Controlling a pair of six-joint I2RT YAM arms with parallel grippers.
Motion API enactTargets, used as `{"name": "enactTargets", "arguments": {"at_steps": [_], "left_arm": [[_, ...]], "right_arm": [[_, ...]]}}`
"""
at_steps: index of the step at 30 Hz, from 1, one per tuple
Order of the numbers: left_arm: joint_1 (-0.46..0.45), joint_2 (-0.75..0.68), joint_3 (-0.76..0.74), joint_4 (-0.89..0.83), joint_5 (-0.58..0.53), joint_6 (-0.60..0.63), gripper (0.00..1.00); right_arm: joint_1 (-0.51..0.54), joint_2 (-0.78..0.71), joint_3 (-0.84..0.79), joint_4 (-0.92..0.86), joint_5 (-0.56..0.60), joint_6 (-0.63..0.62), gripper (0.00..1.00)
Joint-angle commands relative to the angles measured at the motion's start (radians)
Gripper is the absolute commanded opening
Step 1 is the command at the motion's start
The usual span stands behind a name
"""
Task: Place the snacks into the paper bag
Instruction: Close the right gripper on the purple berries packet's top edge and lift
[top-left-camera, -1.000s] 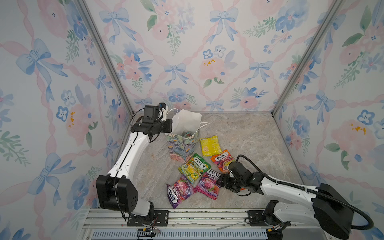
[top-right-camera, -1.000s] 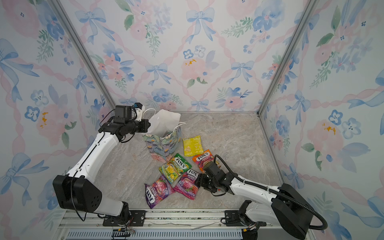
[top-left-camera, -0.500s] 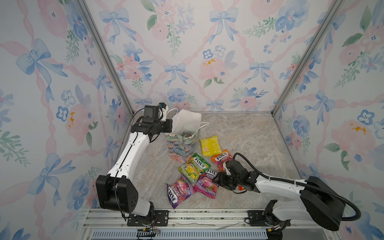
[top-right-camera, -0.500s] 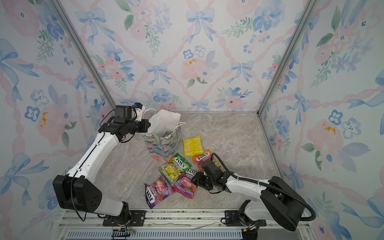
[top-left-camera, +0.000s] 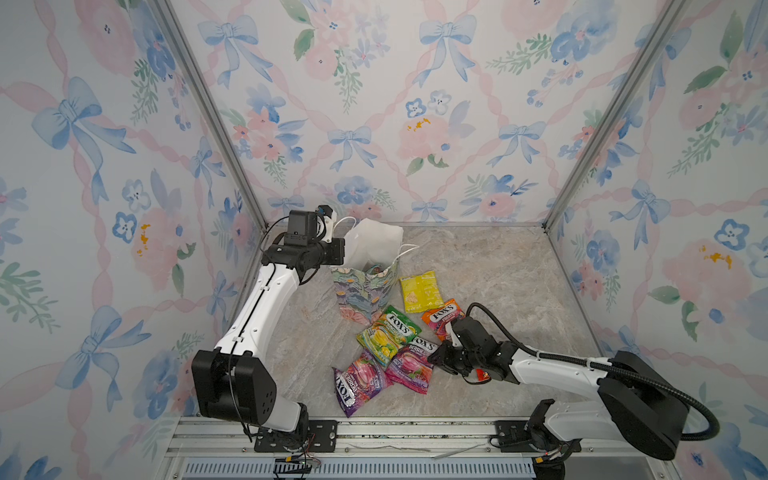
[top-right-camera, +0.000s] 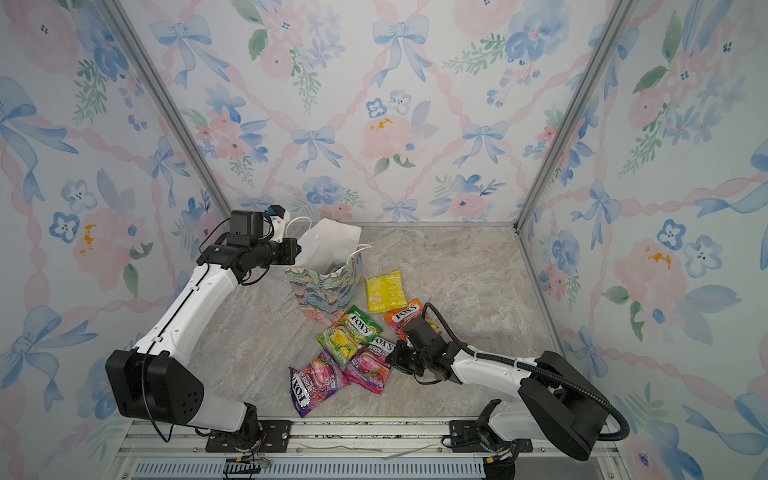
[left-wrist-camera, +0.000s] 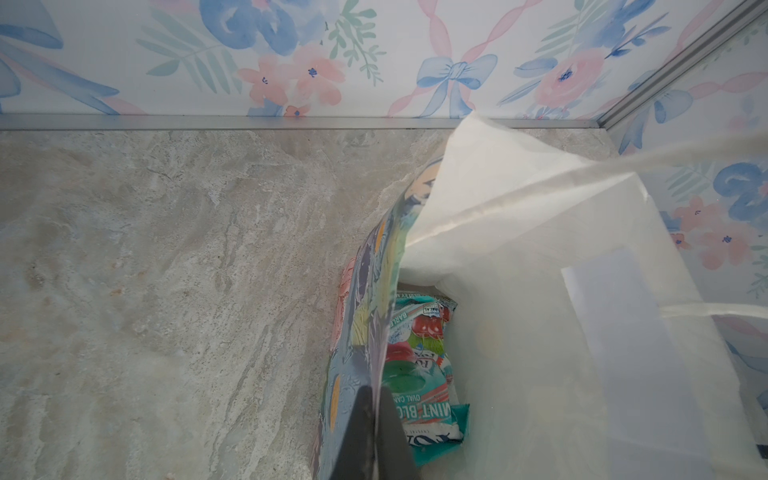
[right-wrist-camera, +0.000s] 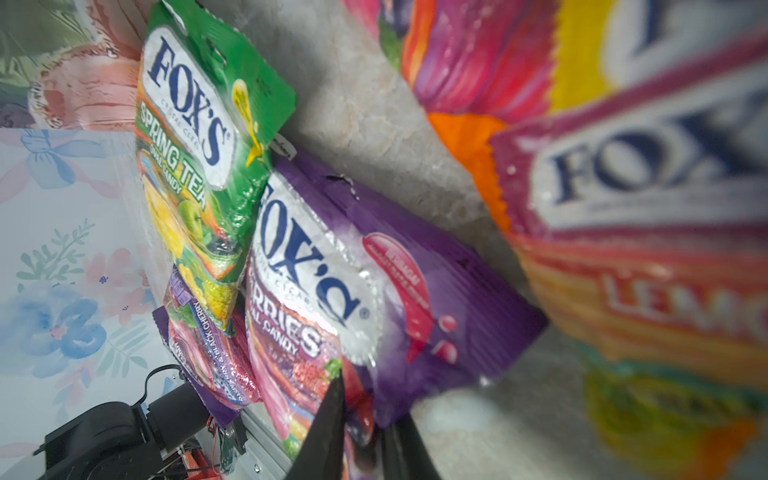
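The floral paper bag (top-left-camera: 361, 286) stands upright at the back left, and my left gripper (left-wrist-camera: 376, 415) is shut on its rim, holding the mouth apart. A teal mint packet (left-wrist-camera: 419, 374) lies inside it. Loose snacks lie in front of the bag: a yellow packet (top-left-camera: 419, 291), an orange one (top-left-camera: 440, 316), a green one (top-left-camera: 388, 334) and two purple ones. My right gripper (top-left-camera: 436, 359) sits low at the right edge of the nearer purple Berries packet (right-wrist-camera: 332, 291), its fingers pinched on that packet's edge. The other purple packet (top-left-camera: 357, 382) lies left of it.
Flowered walls close in the marble floor (top-left-camera: 498, 282) on three sides. A metal rail (top-left-camera: 374, 432) with both arm bases runs along the front. A red-and-yellow lemon packet (right-wrist-camera: 644, 249) lies close beside the right wrist.
My right gripper slid left to the purple Berries packet, and its jaws closed from wide open onto the packet's edge. The left arm and the bag stayed still.
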Motion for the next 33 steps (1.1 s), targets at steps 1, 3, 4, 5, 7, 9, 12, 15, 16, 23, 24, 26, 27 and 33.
{"name": "enactTargets", "arguments": {"at_steps": [1,3,4,5,7,9,12,15,16,23,24,26,27,33], "left_arm": [[0.006,0.004,-0.017,-0.011,0.004,0.010,0.00],[0.006,0.004,-0.017,-0.011,0.003,0.012,0.00],[0.006,0.003,-0.016,-0.011,0.003,0.013,0.00],[0.006,0.004,-0.015,-0.011,0.004,0.013,0.00],[0.006,0.005,-0.015,-0.010,0.003,0.013,0.00],[0.007,0.006,-0.016,-0.011,0.005,0.013,0.00],[0.006,0.003,-0.017,-0.010,0.006,0.013,0.00],[0.006,0.002,-0.017,-0.011,0.003,0.013,0.00],[0.006,0.003,-0.016,-0.010,0.003,0.013,0.00],[0.006,0.004,-0.017,-0.011,0.008,0.010,0.00],[0.006,0.003,-0.017,-0.010,0.007,0.010,0.00],[0.006,0.003,-0.016,-0.010,0.009,0.010,0.00],[0.005,0.003,-0.017,-0.010,0.009,0.010,0.00],[0.006,0.003,-0.017,-0.010,0.012,0.009,0.00]], "right_arm": [[-0.010,-0.013,0.023,0.010,0.001,-0.018,0.12],[-0.011,-0.031,0.030,-0.013,0.011,-0.027,0.04],[-0.011,-0.040,0.035,-0.031,0.019,-0.031,0.01],[-0.010,-0.052,0.040,-0.052,0.028,-0.038,0.00],[-0.010,-0.077,0.055,-0.089,0.045,-0.055,0.00],[-0.011,-0.103,0.068,-0.124,0.060,-0.066,0.00],[-0.010,-0.140,0.096,-0.177,0.082,-0.080,0.00],[-0.013,-0.166,0.138,-0.218,0.081,-0.097,0.00],[-0.013,-0.171,0.152,-0.235,0.081,-0.104,0.00],[-0.012,-0.246,0.256,-0.381,0.109,-0.164,0.00],[-0.014,-0.254,0.273,-0.398,0.117,-0.176,0.00],[-0.020,-0.261,0.307,-0.434,0.132,-0.206,0.00],[-0.025,-0.262,0.325,-0.455,0.141,-0.224,0.00],[-0.076,-0.258,0.401,-0.486,0.156,-0.310,0.00]]}}
